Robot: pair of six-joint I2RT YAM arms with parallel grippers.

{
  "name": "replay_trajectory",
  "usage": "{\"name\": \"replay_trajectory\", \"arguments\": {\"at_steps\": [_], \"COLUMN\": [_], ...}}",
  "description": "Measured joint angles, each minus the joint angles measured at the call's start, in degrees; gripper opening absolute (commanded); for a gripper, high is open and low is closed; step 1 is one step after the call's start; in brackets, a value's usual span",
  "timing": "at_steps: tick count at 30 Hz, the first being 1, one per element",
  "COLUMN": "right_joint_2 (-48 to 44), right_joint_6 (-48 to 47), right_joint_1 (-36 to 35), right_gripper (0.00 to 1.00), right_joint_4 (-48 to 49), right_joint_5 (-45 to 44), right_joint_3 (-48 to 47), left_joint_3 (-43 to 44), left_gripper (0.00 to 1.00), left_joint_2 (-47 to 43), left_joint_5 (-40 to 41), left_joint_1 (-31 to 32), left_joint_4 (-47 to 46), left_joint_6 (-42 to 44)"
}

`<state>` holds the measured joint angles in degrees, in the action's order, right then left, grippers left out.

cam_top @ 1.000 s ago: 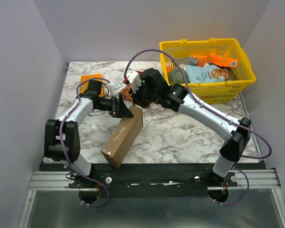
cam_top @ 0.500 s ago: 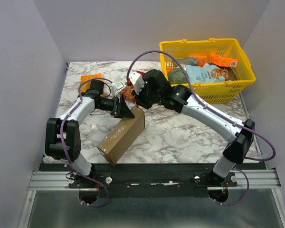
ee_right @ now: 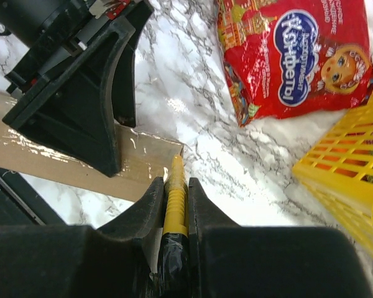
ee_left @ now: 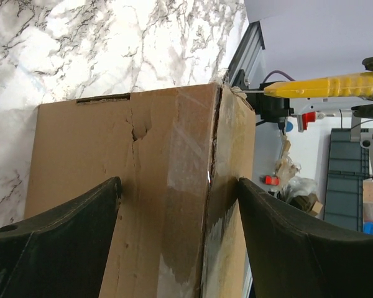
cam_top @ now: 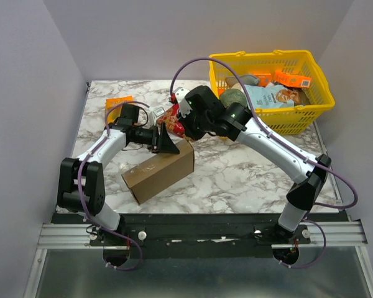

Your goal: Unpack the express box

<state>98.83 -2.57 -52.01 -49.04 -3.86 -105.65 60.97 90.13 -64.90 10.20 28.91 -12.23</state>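
The left gripper [ee_left: 178,205] holds the taped express box [ee_left: 143,186] between its dark fingers [ee_left: 56,248]; marble table [ee_left: 81,43] at eleven o'clock, yellow tool [ee_left: 323,87] at two o'clock.

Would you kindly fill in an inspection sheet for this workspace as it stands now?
Surface: white marble-patterned table; no spills seen.
Job's things: flat brown cardboard box held up by the left gripper, cardboard cracked beside a taped edge.
Clutter: red snack bag on the table beyond the box; orange packet at far left; yellow plastic basket holding packets.
Grippers: left gripper clamps the box's end; right gripper is shut on a slim yellow tool, tip at the box's corner.
Cables: purple cables loop along both arms; no snag seen.
Surroundings: plain grey walls; crates and other clutter beyond the table.
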Motion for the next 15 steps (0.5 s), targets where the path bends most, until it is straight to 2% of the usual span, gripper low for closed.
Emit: {"name": "replay_trajectory", "arguments": {"at_steps": [6, 15], "right_joint_2": [3.6, 4.1], "right_joint_6": [2.6, 4.4], "right_joint_1": [0.0, -1.4], "right_gripper": [0.0, 0.0], "right_joint_4": [-6.1, -7.8], "right_joint_5": [-1.3, -4.6], "right_joint_3": [-6.4, -7.5], "left_joint_3": [-1.8, -4.7], "left_gripper": [0.67, 0.61], "left_joint_2": [-2.4, -5.3], "left_joint_5": [2.6, 4.5], "left_joint_1": [1.6, 1.9], "left_joint_4": [-3.0, -6.8], "left_joint_6": [-3.6, -6.8]}}
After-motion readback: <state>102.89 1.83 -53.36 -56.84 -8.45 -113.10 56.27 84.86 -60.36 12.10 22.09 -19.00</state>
